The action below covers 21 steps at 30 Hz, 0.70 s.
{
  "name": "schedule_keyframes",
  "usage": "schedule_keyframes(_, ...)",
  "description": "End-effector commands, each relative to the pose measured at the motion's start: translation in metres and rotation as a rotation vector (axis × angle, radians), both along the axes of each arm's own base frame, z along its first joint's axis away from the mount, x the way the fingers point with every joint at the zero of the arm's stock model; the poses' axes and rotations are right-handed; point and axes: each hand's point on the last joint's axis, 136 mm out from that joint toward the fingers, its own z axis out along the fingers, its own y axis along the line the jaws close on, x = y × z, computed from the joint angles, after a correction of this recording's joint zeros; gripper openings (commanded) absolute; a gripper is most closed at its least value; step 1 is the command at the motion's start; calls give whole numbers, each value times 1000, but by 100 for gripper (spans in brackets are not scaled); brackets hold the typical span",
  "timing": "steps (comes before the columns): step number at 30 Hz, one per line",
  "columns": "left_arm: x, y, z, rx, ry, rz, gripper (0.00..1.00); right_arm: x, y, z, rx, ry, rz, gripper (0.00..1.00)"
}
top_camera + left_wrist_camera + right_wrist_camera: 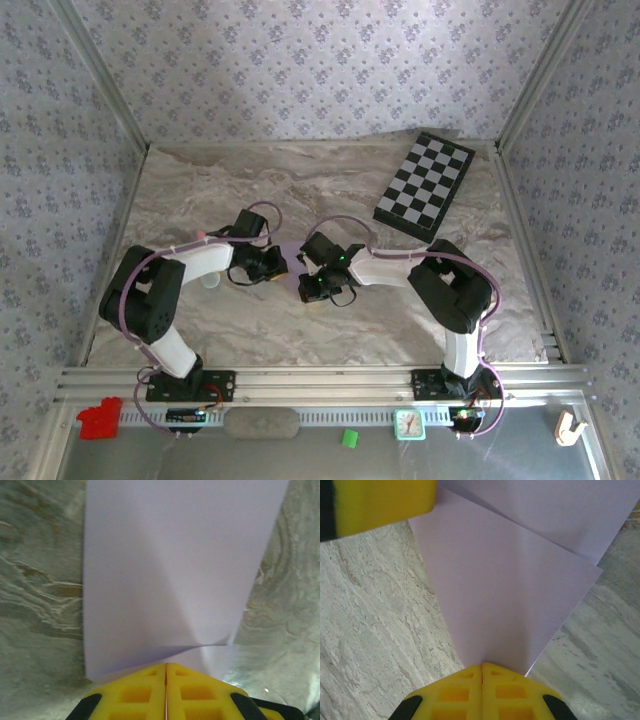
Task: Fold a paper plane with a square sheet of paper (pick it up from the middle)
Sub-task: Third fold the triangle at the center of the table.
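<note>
The two arms are directed inward and meet over the middle of the marbled table [200, 190]. The square sheet of paper [291, 250] is located between them, where a small pale lilac patch is seen in the top view, the rest being covered by the wrists.

The left end effector [166, 669] is seen with its yellow fingers [135, 692] pressed together, and no gap is visible along the seam. One edge of the sheet is clamped between them. From this grip the paper extends away from the camera as a broad lilac panel. A raised crease is seen just ahead of the fingertips, running to the panel's right edge.

The right end effector [481, 669] is likewise closed, with its fingers together on a narrow pointed part of the sheet. In the right wrist view the paper widens from that point, and a second layer is seen lying across the far part of the first. A yellow finger of the left end effector is visible at the upper left of that view, near the paper's far edge.

Whether the sheet touches the table cannot be told.

The black-and-white chequered board [425, 185] lies flat at the far right of the table, well apart from both end effectors and from the paper.
</note>
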Motion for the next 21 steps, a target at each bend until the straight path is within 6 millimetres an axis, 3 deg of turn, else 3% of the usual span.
schedule_keyframes(1,-6,19,-22,76,34,30,8,-31,-51,-50,-231,128,-26,4)
schedule_keyframes(5,-13,25,-36,96,67,41,6,-23,-40,-38,-178,101,-23,5)
schedule_keyframes(13,-18,31,-45,128,91,52,1,7,19,31,65,-35,23,6)
schedule_keyframes(15,-18,31,-45,128,91,52,0,10,25,33,74,-37,30,6)
schedule_keyframes(18,-19,32,-45,130,93,54,0,11,24,16,47,-11,26,5)
schedule_keyframes(19,-18,32,-44,131,92,57,0,18,33,24,71,-25,25,5)
schedule_keyframes(21,-19,32,-45,133,94,58,0,20,35,20,74,-19,24,4)
